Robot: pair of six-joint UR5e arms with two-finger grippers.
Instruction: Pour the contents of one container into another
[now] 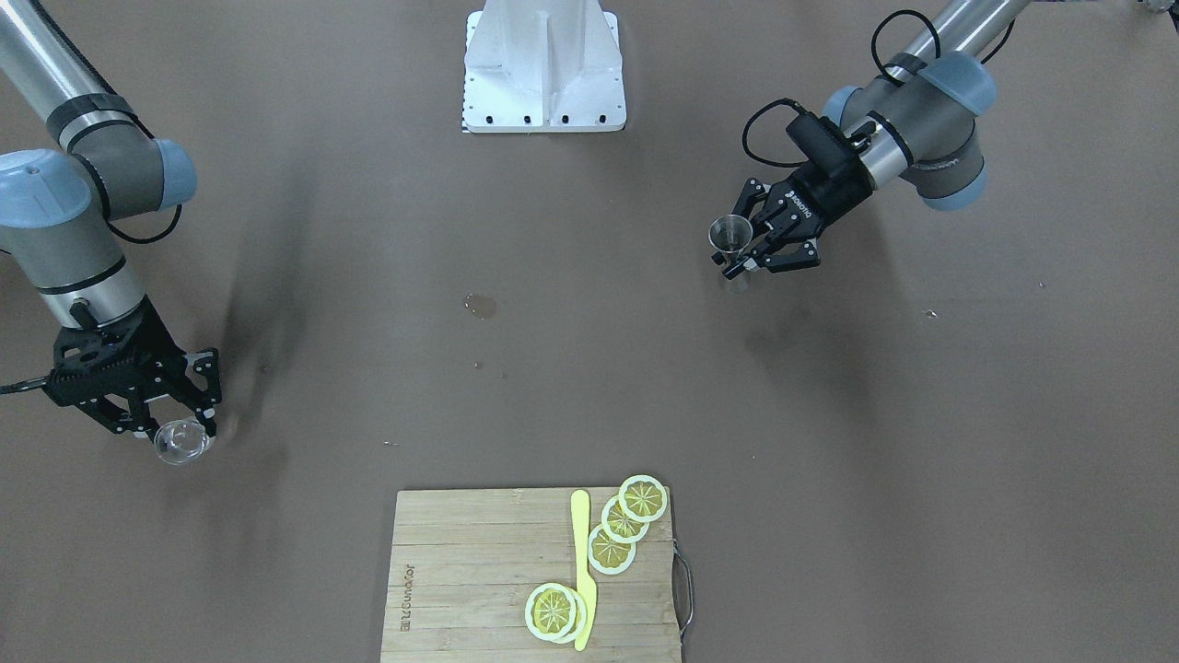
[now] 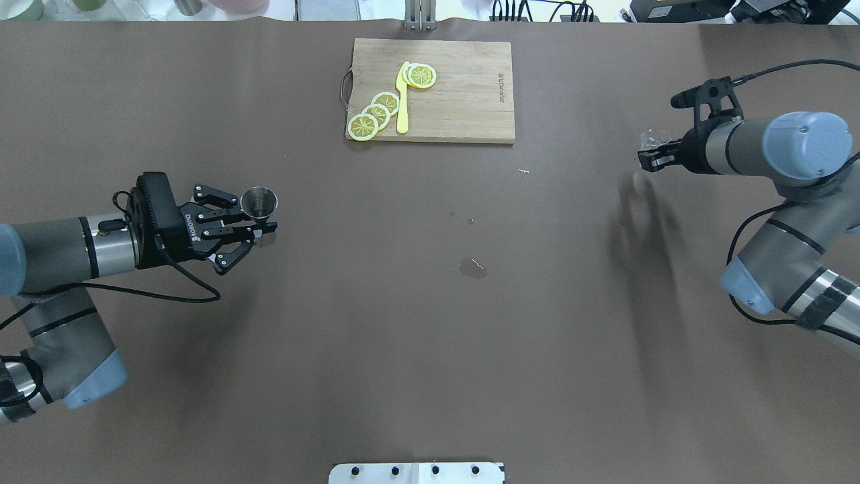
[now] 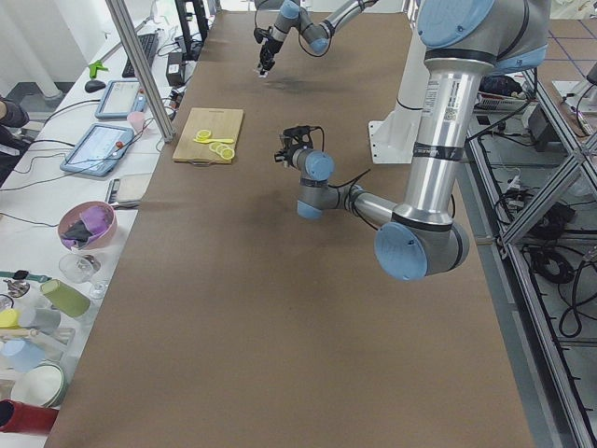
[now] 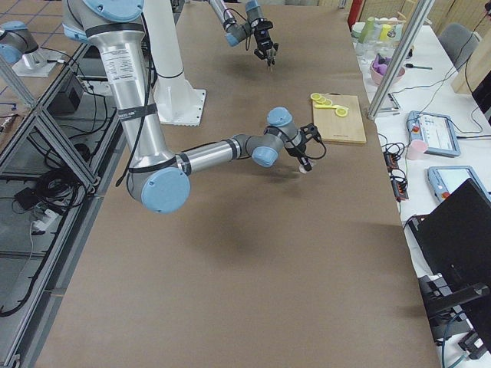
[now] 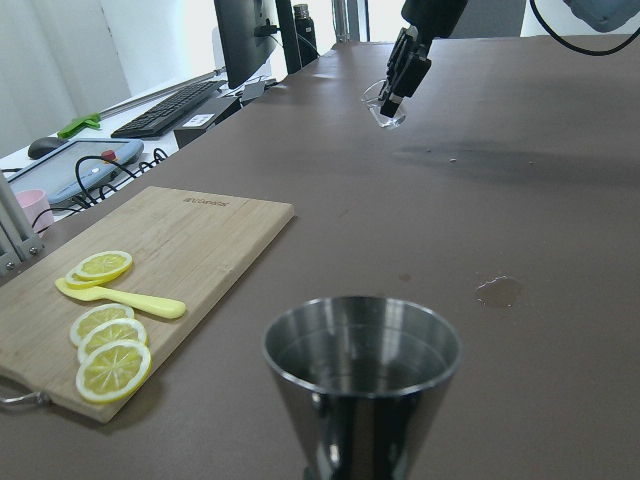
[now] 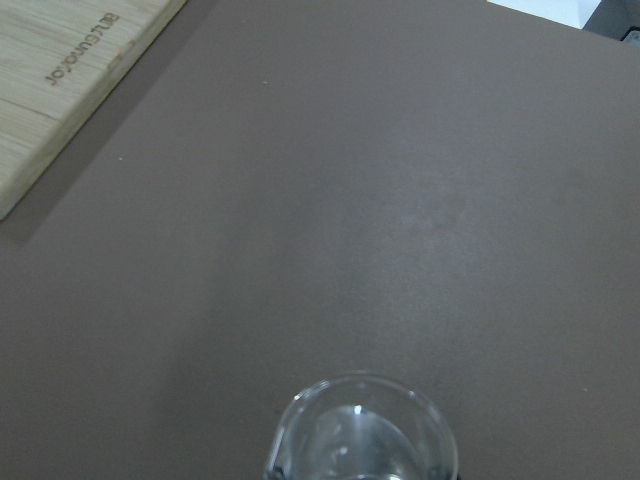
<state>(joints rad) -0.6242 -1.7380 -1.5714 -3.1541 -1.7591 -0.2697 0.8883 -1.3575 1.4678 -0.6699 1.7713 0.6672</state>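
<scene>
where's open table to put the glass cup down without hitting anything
Widest bare stretch: mid-table, between the left gripper holding the jigger and the right gripper holding the glass cup, from the cutting board to the base plate; only a small wet spot interrupts it. Crowded: the board's end with lemon slices and knife.

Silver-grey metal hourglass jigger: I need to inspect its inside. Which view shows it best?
The left wrist view: the silver-grey metal hourglass jigger fills the foreground, open mouth and inner wall visible. Overhead and front-facing views show it small in the left hand; side views show only a speck; the right wrist view shows none of it.
</scene>
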